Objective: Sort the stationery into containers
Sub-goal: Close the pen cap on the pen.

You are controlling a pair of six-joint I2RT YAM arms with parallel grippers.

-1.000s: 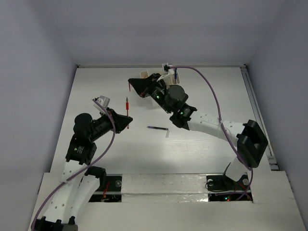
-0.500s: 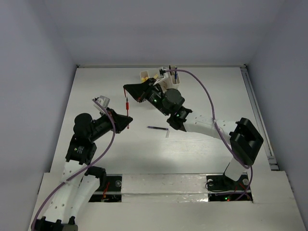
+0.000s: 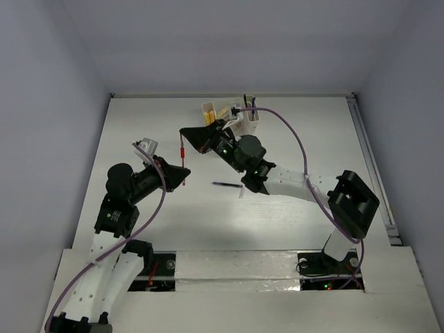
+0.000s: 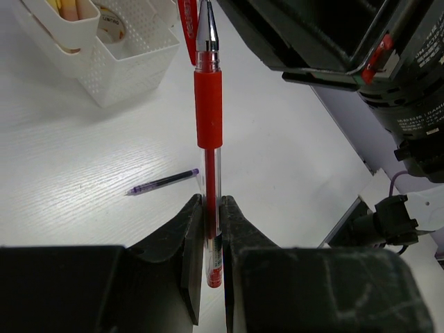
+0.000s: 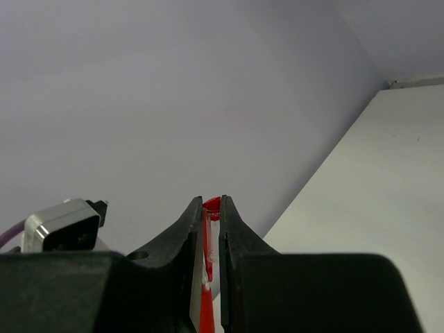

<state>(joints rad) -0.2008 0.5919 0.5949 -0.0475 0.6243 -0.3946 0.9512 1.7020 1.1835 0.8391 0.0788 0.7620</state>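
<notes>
Left fingers (image 4: 195, 232) clench a red pen (image 4: 208, 104), its tip pointing out past them. Right fingers (image 5: 195, 232) pinch a thin red piece (image 5: 211, 203) just beside that tip. Beyond the left fingers stands the white organizer (image 4: 128, 66) on the worktop (image 4: 83, 152).

- A white table (image 3: 139, 132) with a wood-grain top.
- A thin dark pen (image 3: 227, 184) lying flat mid-table.
- A white organizer (image 4: 125, 62) standing near the far edge.

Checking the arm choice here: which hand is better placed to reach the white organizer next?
Right, probably. The right hand, shut on a red piece, hangs close by the organizer; the left hand, gripping the red pen, is farther back.
</notes>
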